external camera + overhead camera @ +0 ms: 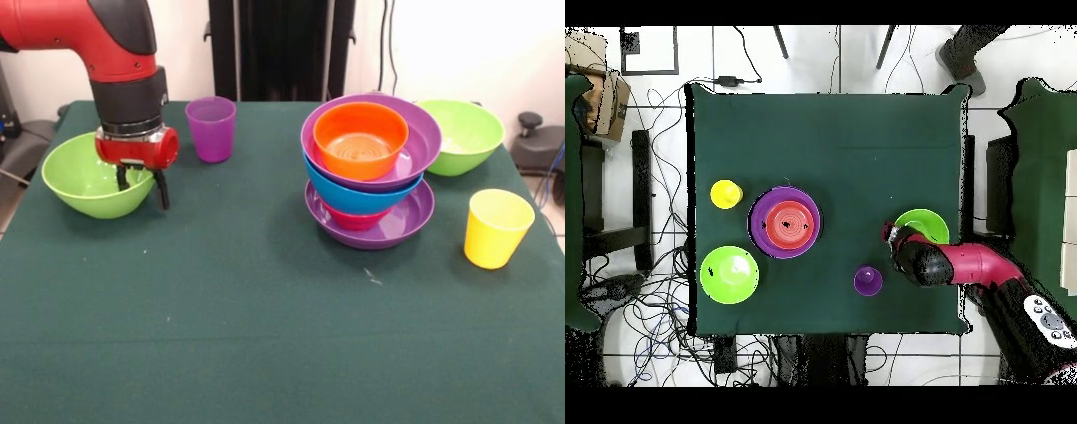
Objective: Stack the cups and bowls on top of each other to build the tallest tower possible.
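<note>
Gripper (141,184) at the rim of a green bowl (88,181).
The jaws are seen spread, straddling the near rim. The tower (369,172) is stacked mid-bench (265,336): purple, red-pink, blue, purple, orange on top. The purple cup (211,128), yellow cup (496,227) and second green bowl (463,135) stand apart.

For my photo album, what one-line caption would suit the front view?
Red robot gripper hangs at a lime green bowl's rim, beside a colourful bowl tower and two cups.
</note>
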